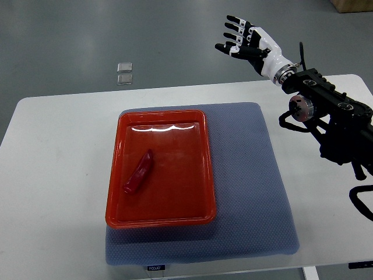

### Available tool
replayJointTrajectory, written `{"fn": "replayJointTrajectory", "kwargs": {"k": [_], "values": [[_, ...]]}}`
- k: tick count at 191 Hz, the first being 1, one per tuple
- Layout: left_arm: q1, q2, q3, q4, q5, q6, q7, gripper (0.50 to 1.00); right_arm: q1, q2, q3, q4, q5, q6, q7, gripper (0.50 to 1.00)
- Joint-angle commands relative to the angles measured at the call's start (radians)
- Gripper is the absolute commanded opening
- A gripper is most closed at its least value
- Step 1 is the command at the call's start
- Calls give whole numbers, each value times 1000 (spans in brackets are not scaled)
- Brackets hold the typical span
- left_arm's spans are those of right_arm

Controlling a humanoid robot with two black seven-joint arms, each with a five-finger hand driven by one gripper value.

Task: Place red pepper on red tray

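A red pepper (139, 172) lies inside the red tray (192, 116), in its left half, pointing up and to the right. The tray sits on a blue-grey mat (250, 175) on the white table. My right hand (240, 38) is raised beyond the table's far edge, up and right of the tray, with its fingers spread and holding nothing. The right arm (326, 111) runs in from the right edge over the table's right side. The left arm does not show.
The white table (58, 175) extends left and right of the mat. Two small clear squares (124, 73) lie on the grey floor beyond the table's far edge. A brown box corner (352, 4) shows at the top right.
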Motion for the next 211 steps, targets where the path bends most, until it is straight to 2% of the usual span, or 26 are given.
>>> {"fn": "replayJointTrajectory", "kwargs": {"k": [1, 25, 46, 61, 78, 100, 128, 167, 211], "values": [[0, 0, 0, 0, 1, 0, 0, 1000, -6, 2, 3, -71, 132, -7, -5, 895], [0, 0, 0, 1, 0, 0, 0, 1000, -40, 8, 5, -107, 270, -37, -32, 895], [0, 0, 0, 1, 0, 0, 0, 1000, -80, 8, 5, -108, 347, -30, -35, 897], [0, 0, 0, 1, 1, 0, 0, 1000, -104, 8, 5, -108, 377, 0, -47, 897], [0, 0, 0, 1, 0, 0, 0, 1000, -130, 8, 6, -110, 391, 78, -58, 897], [0, 0, 0, 1, 0, 0, 0, 1000, -142, 11, 6, -110, 405, 98, -55, 897], [0, 0, 0, -1, 0, 0, 0, 1000, -142, 13, 9, -114, 406, 89, -36, 905], [0, 0, 0, 1, 0, 0, 0, 1000, -153, 14, 8, -128, 411, -3, 73, 913], [0, 0, 0, 1, 1, 0, 0, 1000, -158, 44, 8, -128, 414, -7, 80, 913]]}}
